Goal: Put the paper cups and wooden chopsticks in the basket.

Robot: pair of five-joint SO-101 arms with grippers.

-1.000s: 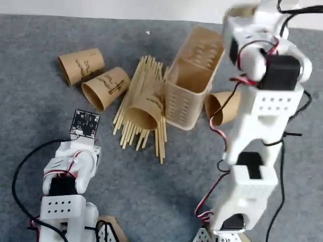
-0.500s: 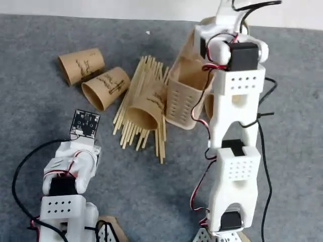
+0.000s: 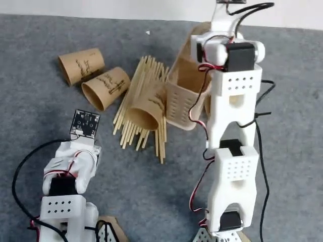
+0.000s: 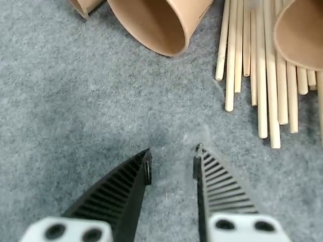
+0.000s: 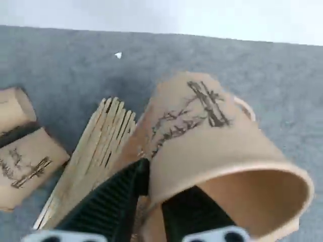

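Here, the right gripper [image 5: 160,187] pinches a paper cup [image 5: 217,146] by its wall near the rim. It seems to be held above the slotted tan basket [image 3: 182,108] at 1 o'clock, ready to drop in. Three loose cups [image 3: 106,86] lie on their sides from 10 to 11 o'clock, one atop the fanned wooden chopsticks [image 3: 143,83]. The left gripper [image 4: 171,161], narrowly parted and empty, hangs at 8 o'clock. The worktop [image 3: 151,201] is grey felt; a pale wall [image 3: 101,6] edges 12 o'clock.
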